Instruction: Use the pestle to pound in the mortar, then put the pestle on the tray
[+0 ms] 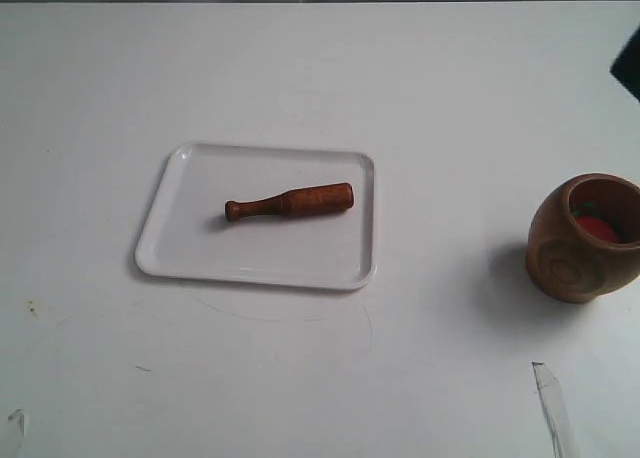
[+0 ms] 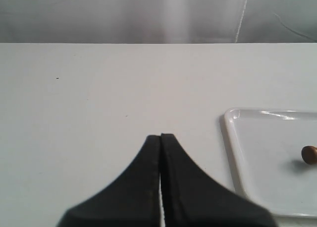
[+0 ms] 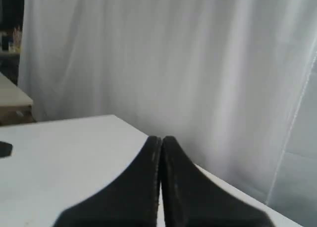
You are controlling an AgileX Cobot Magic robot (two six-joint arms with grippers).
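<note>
The reddish-brown pestle [image 1: 289, 201] lies flat on the white tray [image 1: 190, 263], knob end to the left. In the left wrist view only its knob [image 2: 309, 154] shows on the tray [image 2: 257, 187]. The brown mortar [image 1: 583, 240] stands upright at the right edge of the table, something red inside it. My left gripper [image 2: 161, 137] is shut with nothing in it, hovering over bare table beside the tray's corner. My right gripper [image 3: 161, 139] is shut on nothing, facing the table's far edge and a white curtain. A dark bit of an arm [image 1: 628, 63] shows at the upper right.
A white curtain [image 3: 173, 58] hangs behind the table. A strip of clear tape or plastic [image 1: 552, 403] lies near the front right, and a small scrap [image 1: 15, 423] sits at the front left corner. A wooden bench [image 3: 12, 105] stands beyond the table.
</note>
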